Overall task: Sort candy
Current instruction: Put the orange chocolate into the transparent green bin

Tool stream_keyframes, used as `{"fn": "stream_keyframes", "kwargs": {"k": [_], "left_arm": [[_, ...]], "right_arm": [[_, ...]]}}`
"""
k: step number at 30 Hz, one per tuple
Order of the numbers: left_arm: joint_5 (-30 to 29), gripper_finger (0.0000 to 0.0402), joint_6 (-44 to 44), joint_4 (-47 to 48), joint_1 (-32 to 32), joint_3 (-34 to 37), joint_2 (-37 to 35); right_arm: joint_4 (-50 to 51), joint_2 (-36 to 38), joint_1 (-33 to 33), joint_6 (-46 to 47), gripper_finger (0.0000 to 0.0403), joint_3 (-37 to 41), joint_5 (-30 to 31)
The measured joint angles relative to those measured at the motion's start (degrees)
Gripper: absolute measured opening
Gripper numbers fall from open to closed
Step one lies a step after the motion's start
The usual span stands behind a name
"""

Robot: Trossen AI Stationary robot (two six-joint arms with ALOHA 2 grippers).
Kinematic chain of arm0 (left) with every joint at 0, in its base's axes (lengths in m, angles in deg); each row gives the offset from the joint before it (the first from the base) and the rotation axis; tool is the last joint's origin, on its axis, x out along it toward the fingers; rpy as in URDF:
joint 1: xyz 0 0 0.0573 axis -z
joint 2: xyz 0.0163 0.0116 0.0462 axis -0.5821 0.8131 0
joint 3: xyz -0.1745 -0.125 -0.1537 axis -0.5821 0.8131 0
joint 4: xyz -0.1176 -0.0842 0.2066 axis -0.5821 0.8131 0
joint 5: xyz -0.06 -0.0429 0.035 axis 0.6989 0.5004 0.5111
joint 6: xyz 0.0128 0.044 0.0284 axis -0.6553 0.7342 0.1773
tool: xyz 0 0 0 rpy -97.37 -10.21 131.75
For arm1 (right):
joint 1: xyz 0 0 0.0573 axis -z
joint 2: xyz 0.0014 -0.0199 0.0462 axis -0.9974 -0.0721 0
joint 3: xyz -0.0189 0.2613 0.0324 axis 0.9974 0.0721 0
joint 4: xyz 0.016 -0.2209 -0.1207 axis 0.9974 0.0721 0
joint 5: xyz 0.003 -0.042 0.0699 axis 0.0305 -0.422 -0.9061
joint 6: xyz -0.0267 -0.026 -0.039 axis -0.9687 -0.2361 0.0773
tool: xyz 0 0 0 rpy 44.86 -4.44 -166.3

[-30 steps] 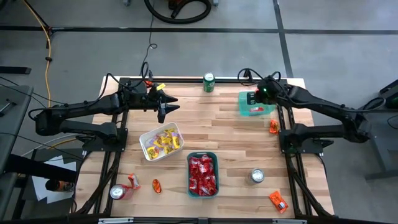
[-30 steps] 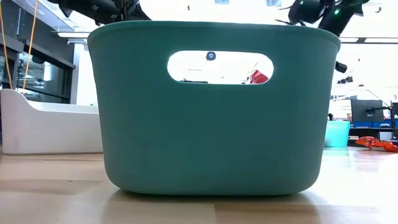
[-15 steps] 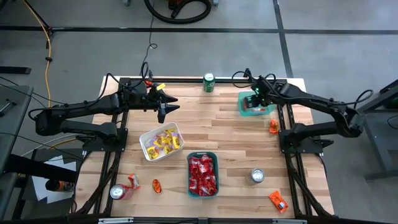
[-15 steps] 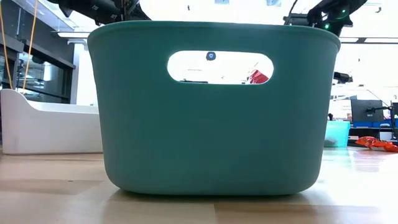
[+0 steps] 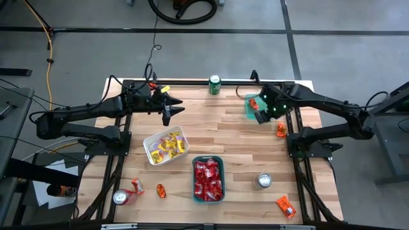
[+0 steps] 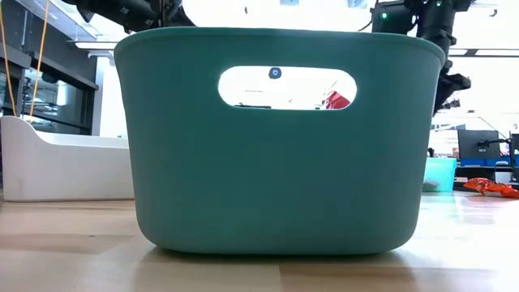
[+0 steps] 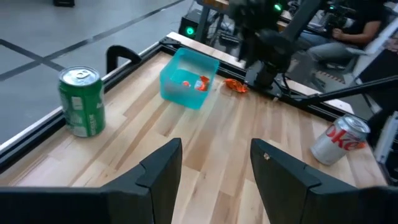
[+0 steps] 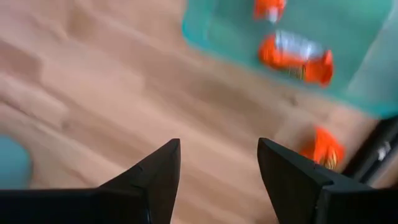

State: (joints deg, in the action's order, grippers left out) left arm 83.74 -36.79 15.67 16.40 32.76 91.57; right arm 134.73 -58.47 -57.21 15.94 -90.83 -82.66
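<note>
My right gripper (image 5: 262,116) (image 8: 217,168) hangs open over the wood at the near left corner of the light teal tray (image 5: 257,105) at the far right. Orange candy (image 8: 295,56) lies in that tray, and one orange packet (image 8: 323,149) lies on the table beside it. My left gripper (image 5: 167,115) (image 7: 214,168) waits open above the far left of the table, holding nothing. A white tray (image 5: 166,145) holds yellow candy. A dark teal tray (image 5: 208,179) holds red candy. Loose packets (image 5: 285,206) (image 5: 161,190) (image 5: 135,186) lie near the front edge.
A green can (image 5: 215,84) stands at the far edge. A silver can (image 5: 263,181) stands at the near right and another can (image 5: 120,197) at the near left corner. Dark frame rails (image 5: 300,185) run along both sides. Bare wood lies in the middle.
My right gripper has opened and swung from over the light teal tray toward the table's near edge, coming off the tray's near left corner. An orange candy now shows lying in that tray. My left arm has kept still.
</note>
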Motion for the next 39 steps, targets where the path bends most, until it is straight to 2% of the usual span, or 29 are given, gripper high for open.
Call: {"fn": "stream_keyframes", "kwargs": {"k": [4,10,16,19,28,39], "left_arm": [[-1.3,0.0177,0.0,0.0,0.0,0.0,0.0],[-1.6,0.0177,0.9,0.0,0.0,0.0,0.0],[-1.6,0.0177,1.0,0.0,0.0,0.0,0.0],[-1.6,0.0177,1.0,0.0,0.0,0.0,0.0],[-1.6,0.0177,1.0,0.0,0.0,0.0,0.0],[-1.6,0.0177,1.0,0.0,0.0,0.0,0.0]], "right_arm": [[6.5,-2.2,-3.0,2.6,0.0209,1.6,2.3],[7.2,-6.2,-4.0,3.9,0.0209,6.3,3.2],[6.6,-11.6,-3.9,4.4,0.0209,9.1,11.5],[6.1,-14.6,-3.9,5.1,0.0209,9.4,13.7],[1.1,-21.1,-3.9,3.2,0.0209,13.5,14.3],[-5.9,-21.4,-3.9,7.5,0.0205,19.6,15.0]]}}
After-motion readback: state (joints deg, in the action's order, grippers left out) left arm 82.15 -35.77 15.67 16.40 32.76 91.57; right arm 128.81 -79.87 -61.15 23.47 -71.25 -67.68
